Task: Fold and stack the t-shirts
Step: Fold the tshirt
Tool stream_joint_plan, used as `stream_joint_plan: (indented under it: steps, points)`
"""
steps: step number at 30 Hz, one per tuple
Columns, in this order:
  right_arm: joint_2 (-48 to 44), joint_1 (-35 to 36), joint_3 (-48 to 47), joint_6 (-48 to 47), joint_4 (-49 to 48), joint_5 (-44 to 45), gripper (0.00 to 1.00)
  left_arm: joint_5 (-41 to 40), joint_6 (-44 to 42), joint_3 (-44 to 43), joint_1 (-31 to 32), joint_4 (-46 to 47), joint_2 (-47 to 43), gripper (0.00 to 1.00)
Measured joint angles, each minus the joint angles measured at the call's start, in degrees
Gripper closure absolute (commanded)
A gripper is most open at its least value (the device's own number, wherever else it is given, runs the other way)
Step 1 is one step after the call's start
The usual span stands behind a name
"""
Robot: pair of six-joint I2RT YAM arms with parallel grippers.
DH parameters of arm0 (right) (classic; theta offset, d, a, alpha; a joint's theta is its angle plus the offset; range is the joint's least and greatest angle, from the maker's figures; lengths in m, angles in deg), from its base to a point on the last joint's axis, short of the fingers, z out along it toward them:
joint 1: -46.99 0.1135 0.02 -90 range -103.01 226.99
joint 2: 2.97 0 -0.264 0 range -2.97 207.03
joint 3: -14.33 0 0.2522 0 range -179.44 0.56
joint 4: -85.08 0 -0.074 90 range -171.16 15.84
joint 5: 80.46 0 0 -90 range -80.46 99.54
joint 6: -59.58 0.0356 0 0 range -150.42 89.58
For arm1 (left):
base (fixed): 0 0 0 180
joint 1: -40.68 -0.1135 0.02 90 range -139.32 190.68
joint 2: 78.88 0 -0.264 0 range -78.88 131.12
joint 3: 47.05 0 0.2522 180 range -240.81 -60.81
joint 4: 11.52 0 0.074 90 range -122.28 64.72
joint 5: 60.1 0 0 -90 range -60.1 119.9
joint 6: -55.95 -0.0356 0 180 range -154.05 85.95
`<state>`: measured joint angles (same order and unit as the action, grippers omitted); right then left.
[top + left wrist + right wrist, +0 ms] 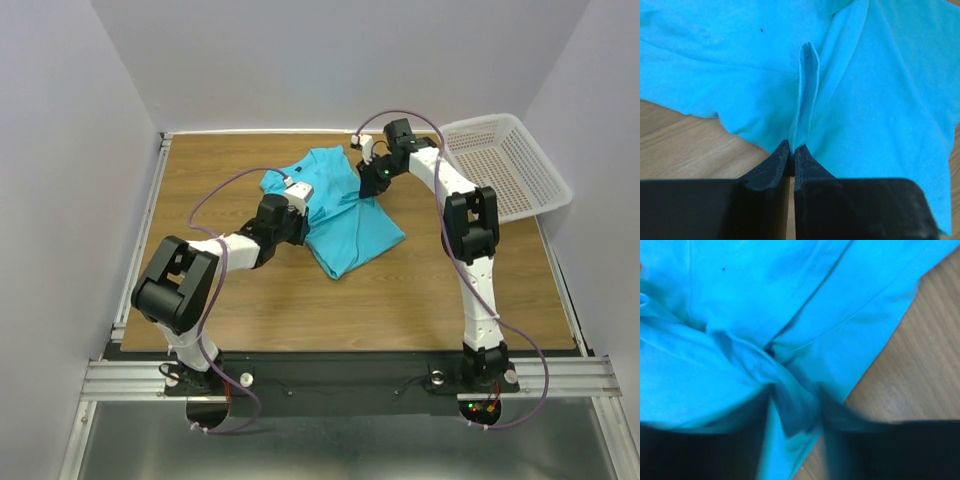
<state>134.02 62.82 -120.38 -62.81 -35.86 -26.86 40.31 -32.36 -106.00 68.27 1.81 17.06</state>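
While we fold t-shirt (350,225), left gripper (791,150) pinches its cloth, jaws narrow. Right gripper (797,420) at far side is blurred, so we can't tell its grip. Next: lift both together, evenly.

Bright even light, soft shadows, right wrist view of t-shirt (805,305) blurred, others sharp

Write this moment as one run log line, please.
t-shirt: partly folded on table | left gripper: pinches a fabric fold | right gripper: in fabric, grip unclear
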Motion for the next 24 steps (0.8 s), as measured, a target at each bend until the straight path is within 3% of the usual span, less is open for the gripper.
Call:
stream_joint_plan:
  steps: [1, 2, 4, 11, 16, 21, 24]
  points:
    - [0.0, 0.0, -0.2, 1.16, -0.04, 0.31, 0.0, -0.22, -0.04, -0.37, -0.13, -0.39, 0.07, 0.57]
    - [0.0, 0.0, -0.24, 1.84, -0.85, 0.61, 0.0, -0.79, 0.44, -0.79, -0.28, -0.85, 0.07, 0.47]
    - [0.0, 0.02, -0.35, 4.13, -2.36, 1.81, 0.0, -2.8, 1.29, -1.9, -0.35, -1.31, 0.02, 0.44]
    - [-0.24, 0.0, 0.11, 13.35, -9.03, 4.81, 0.0, -11.21, 3.45, -5.25, -0.79, -2.23, -3.56, 0.37]
    - [-4.7, -0.04, 6.43, 18.21, -13.81, 5.18, 0.0, -16.48, 3.72, -5.64, -2.45, -2.78, -9.62, 0.35]
    - [-12.44, -1.66, 16.28, 18.34, -17.05, -2.6, 0.0, -12.2, 6.4, -4.15, -4.42, -5.46, -17.03, 0.35]
    - [-21.03, -2.58, 28.81, 12.72, -17.7, -4.11, 0.01, -6.43, 11.02, 0.0, -4.42, -6.16, -22.53, 0.35]
